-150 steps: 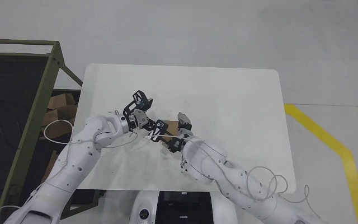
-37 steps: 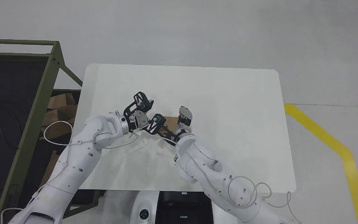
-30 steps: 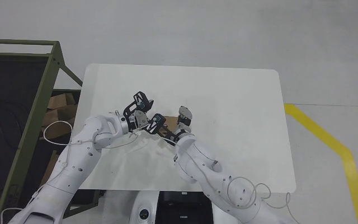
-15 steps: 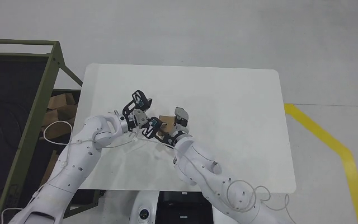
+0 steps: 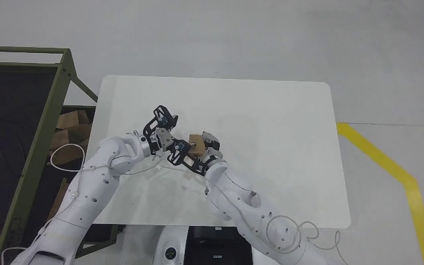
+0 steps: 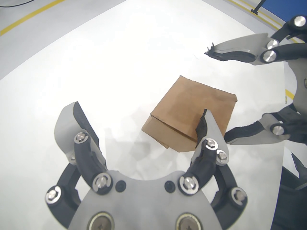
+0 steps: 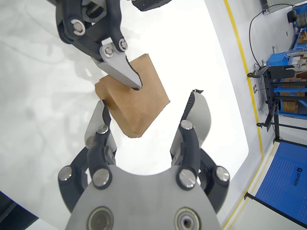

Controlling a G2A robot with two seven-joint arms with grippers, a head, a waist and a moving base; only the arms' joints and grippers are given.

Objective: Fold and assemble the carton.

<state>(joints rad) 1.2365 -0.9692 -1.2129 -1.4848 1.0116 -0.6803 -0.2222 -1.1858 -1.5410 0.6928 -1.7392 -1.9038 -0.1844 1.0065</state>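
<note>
A small brown carton (image 5: 196, 141) is held up, folded shut, above the white table (image 5: 278, 132). In the left wrist view the carton (image 6: 191, 106) sits beside my open left gripper (image 6: 141, 120), and one fingertip (image 6: 205, 118) rests on its top face. My right gripper (image 7: 148, 108) is open and straddles the carton (image 7: 144, 104), one finger (image 7: 102, 113) touching its edge. From above, the left gripper (image 5: 172, 134) and right gripper (image 5: 197, 152) meet at the carton from opposite sides.
A green metal frame (image 5: 63, 73) stands off the table's left edge, with cardboard pieces (image 5: 69, 120) below it. A yellow floor line (image 5: 384, 159) runs past the right side. The far and right parts of the table are bare.
The right gripper has moved leftward and farther onto the table, closing in around the carton. The left gripper shifted slightly left, its finger staying on the carton.
</note>
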